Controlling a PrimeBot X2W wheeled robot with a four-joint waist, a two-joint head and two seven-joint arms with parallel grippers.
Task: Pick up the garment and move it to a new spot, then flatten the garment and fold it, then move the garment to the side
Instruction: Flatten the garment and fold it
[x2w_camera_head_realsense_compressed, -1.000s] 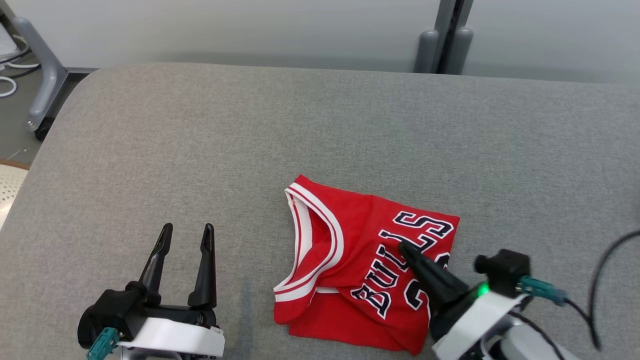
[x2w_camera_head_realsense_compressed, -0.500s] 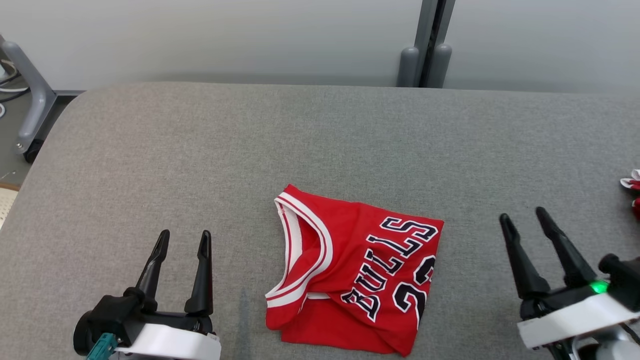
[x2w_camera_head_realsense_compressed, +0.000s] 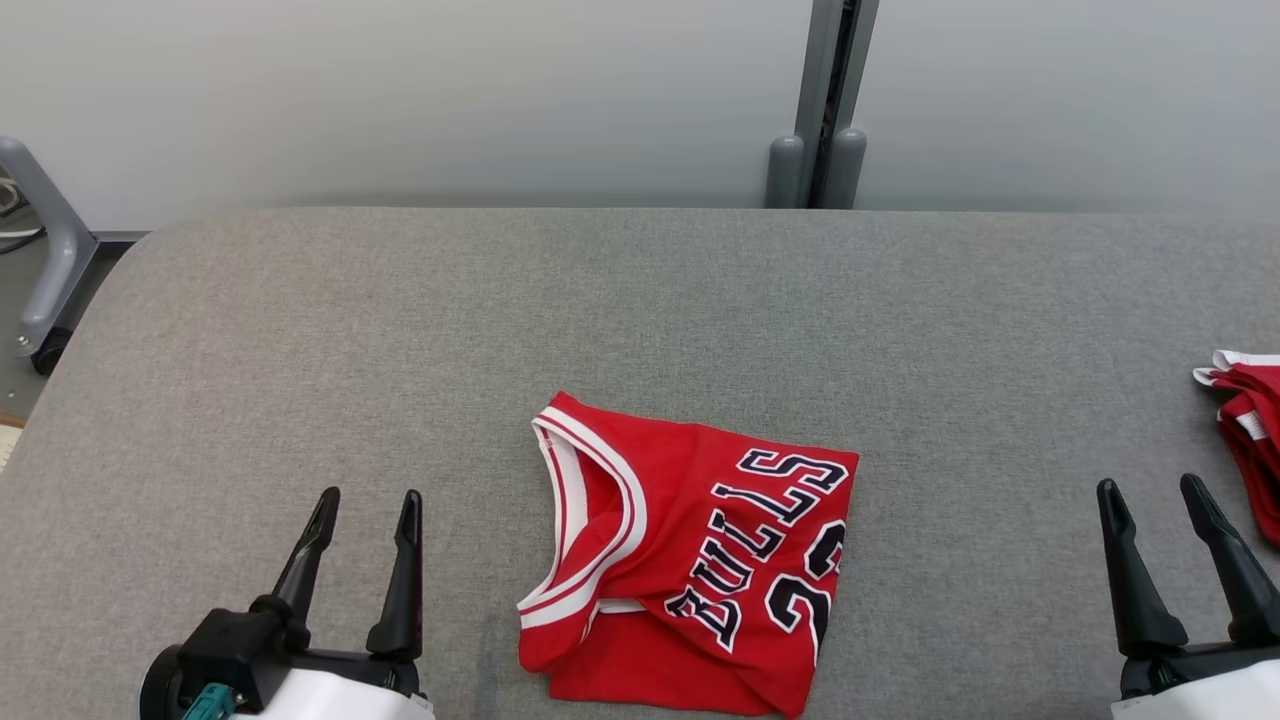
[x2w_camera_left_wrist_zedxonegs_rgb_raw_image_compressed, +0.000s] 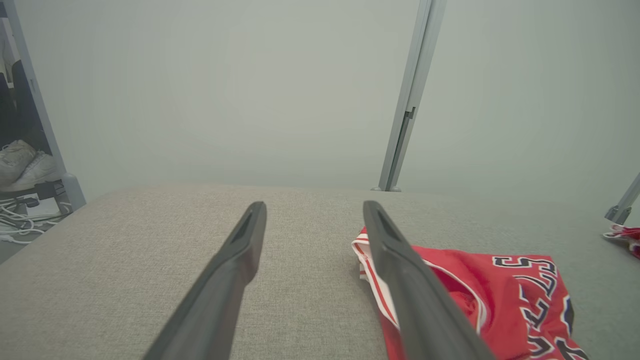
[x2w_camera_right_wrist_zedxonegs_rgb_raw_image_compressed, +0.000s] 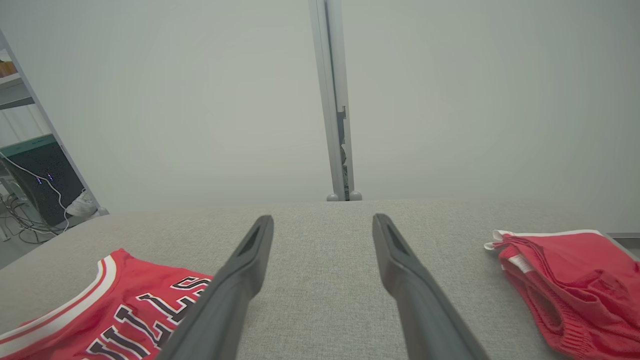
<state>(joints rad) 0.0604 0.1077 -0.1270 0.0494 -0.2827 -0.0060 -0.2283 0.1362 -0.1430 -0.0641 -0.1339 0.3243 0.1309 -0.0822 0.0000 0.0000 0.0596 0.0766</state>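
The garment (x2w_camera_head_realsense_compressed: 690, 560), a red jersey with white trim and dark lettering, lies folded into a rough square on the grey fabric surface (x2w_camera_head_realsense_compressed: 640, 300), in its near middle and between my two grippers. I see the left gripper (x2w_camera_head_realsense_compressed: 371, 497) with its fingers spread wide and nothing between them. It sits to the left of the garment's collar side and is not touching it. The right gripper (x2w_camera_head_realsense_compressed: 1148, 486) is spread just as wide and empty, well apart from the garment, with bare surface showing between its fingers. A second red piece of clothing (x2w_camera_head_realsense_compressed: 1250, 440) lies bunched at the far right, just beside the right gripper.
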